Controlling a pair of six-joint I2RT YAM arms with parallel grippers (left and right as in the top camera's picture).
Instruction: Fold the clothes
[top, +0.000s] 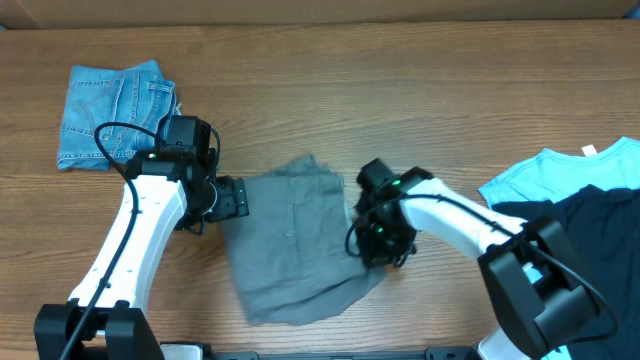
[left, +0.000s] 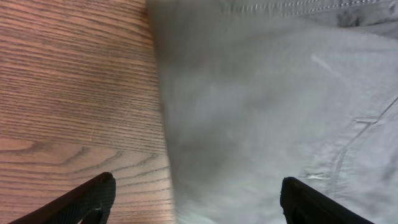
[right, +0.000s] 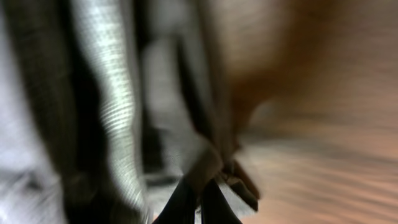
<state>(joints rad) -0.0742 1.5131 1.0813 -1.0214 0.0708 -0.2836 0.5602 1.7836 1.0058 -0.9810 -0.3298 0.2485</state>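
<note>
The grey shorts (top: 290, 240) lie partly folded in the middle of the table. My left gripper (top: 238, 198) is open at their left edge. In the left wrist view its two fingers (left: 196, 199) straddle the cloth's edge (left: 261, 124), with bare wood on the left. My right gripper (top: 375, 240) is at the shorts' right edge. In the blurred right wrist view its fingers (right: 199, 202) are shut on a fold of the grey cloth (right: 112, 112), which bunches up in front of the camera.
Folded blue denim shorts (top: 112, 112) lie at the back left. A light-blue T-shirt (top: 570, 170) and a black garment (top: 590, 225) lie at the right edge. The wooden table (top: 400, 90) shows between them.
</note>
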